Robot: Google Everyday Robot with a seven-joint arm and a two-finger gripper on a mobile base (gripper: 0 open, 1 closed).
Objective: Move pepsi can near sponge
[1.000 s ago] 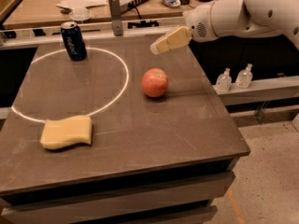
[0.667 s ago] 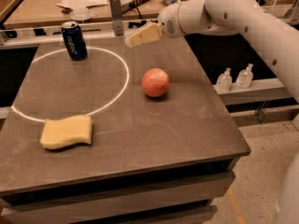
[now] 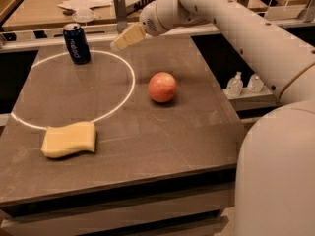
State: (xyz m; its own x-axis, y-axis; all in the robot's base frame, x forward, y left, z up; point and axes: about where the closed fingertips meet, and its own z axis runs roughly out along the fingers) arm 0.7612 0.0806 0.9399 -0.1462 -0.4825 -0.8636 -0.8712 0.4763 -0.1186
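— Where's the can?
— The can [image 3: 77, 43] stands upright near the far left corner of the surface [image 3: 197, 132], untouched. The sponge [image 3: 69, 139] lies flat by the near left edge, well apart from it.
— And the hand?
— The hand [image 3: 119, 42] has swung left along the far edge. It now hangs just right of the can, not touching it. I cannot tell whether it is wide or narrow.
— Meaning?
— Probably the reach for a grasp. The carry hasn't begun.

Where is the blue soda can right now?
In the camera view, the pepsi can stands at the far left of the table, on the white ring. The gripper hovers just right of it; the sponge lies front left.
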